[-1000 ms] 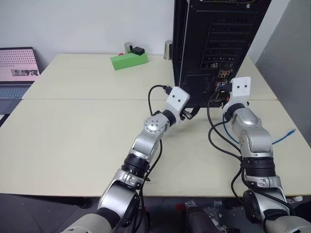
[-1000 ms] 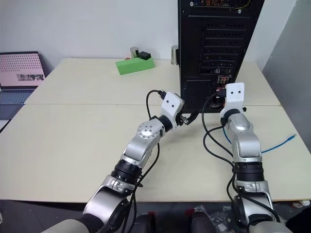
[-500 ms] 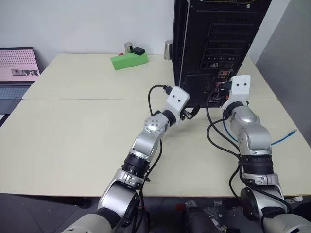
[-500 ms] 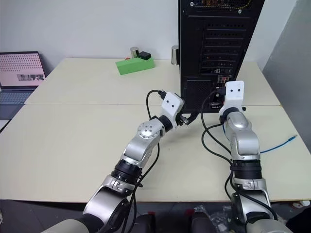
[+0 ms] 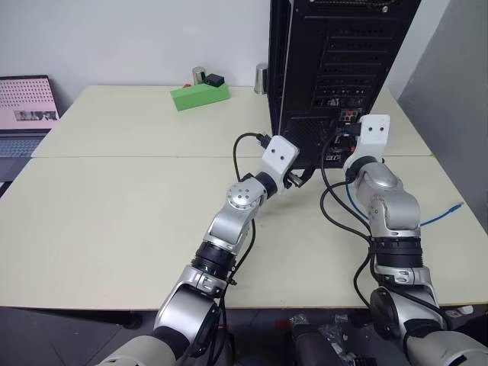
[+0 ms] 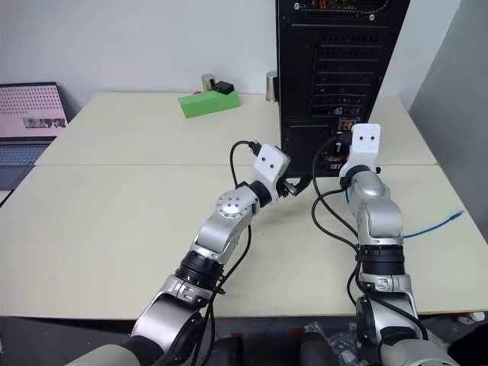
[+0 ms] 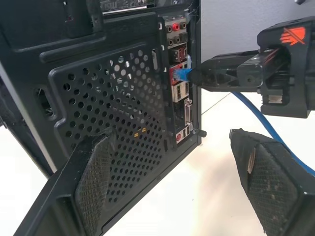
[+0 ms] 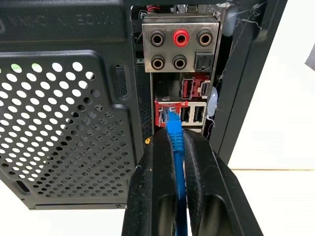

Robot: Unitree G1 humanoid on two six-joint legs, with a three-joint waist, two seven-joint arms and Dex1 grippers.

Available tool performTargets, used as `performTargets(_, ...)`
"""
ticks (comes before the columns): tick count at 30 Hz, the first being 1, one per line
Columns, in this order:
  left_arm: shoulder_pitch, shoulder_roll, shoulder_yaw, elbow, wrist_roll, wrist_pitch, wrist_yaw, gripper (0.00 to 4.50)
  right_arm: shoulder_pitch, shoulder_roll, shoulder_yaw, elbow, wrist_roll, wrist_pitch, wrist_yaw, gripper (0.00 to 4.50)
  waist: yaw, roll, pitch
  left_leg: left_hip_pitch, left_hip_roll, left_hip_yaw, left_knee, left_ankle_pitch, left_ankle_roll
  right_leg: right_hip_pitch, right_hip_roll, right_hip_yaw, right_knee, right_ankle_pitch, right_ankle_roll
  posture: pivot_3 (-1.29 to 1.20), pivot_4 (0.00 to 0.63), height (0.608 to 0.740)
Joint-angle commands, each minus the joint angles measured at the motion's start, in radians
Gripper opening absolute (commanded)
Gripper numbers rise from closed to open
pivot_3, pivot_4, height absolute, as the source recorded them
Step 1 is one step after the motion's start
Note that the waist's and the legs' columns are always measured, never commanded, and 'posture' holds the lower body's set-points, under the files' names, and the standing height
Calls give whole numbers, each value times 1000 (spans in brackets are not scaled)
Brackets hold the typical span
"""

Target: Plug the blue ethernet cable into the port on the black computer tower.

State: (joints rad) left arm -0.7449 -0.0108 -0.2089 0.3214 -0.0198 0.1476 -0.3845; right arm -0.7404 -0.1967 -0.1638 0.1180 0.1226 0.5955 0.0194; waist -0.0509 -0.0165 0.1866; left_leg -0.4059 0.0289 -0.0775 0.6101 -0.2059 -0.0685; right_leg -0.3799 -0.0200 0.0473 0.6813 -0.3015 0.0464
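A: How are the arms posed?

B: Both reach toward the rear panel of the black computer tower (image 5: 335, 69), which stands at the bench's (image 5: 114, 198) far edge. The right gripper (image 8: 176, 142) points level at the connectors, clenched on the blue ethernet cable (image 8: 175, 137). The left gripper (image 7: 172, 172) hovers just beside the vent grille (image 7: 113, 103), jaws spread, holding nothing.

A: And the cable?

B: Thin, bright blue. Its plug tip sits at the port (image 8: 166, 114), a red-framed socket below the audio jacks (image 8: 180, 49). The rest trails back to the bench's right edge.
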Motion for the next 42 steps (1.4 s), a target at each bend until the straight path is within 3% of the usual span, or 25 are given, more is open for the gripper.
performTargets(1, -6, -10, -3, -29, 4, -19, -2, 3907, -44, -10, -14, 6, 8, -25, 2, 0, -1, 0, 0, 0, 0, 0, 0, 0, 0, 0, 0, 0, 0, 0, 0, 0, 150, 740)
performTargets(22, -7, -12, 2, -26, -5, -23, -8, 3907, -36, -20, -20, 26, 27, -39, 12, 0, -5, 0, 0, 0, 0, 0, 0, 0, 0, 0, 0, 0, 0, 0, 0, 0, 150, 740)
performTargets(24, -5, -13, 7, -31, -19, -16, -20, 3941, -12, -25, -16, 0, 31, -32, 27, 685, -5, 0, 0, 0, 0, 0, 0, 0, 0, 0, 0, 0, 0, 0, 0, 0, 150, 740)
performTargets(30, 3, 7, 23, -45, -39, -11, -46, 3941, 100, -57, 2, -132, 42, 0, 89, 1706, 2, 0, 0, -3, 0, 0, 0, 0, 0, -2, 0, 0, -1, 0, 0, 0, 150, 740)
performTargets(33, -4, 47, 37, -27, -36, -28, -72, 3941, 159, -94, 16, -222, 52, 16, 145, 2337, 5, 0, 0, -9, 0, 0, 0, 0, 0, -8, 0, -1, -1, 0, 0, 0, 150, 740)
performTargets(37, -7, 107, 69, -30, -68, -18, -129, 4497, 226, -168, 0, -337, 97, 22, 245, 3287, 4, 0, 0, -9, 0, 0, 0, 0, 0, -9, 0, -1, 0, 0, 0, 0, 150, 740)
performTargets(42, 1, 207, 89, -54, -95, 51, -221, 4500, 286, -266, -44, -419, 167, 34, 357, 4330, 4, 0, 0, -9, 0, -1, 0, 0, 0, -8, 0, -1, 0, 0, 0, 0, 150, 740)
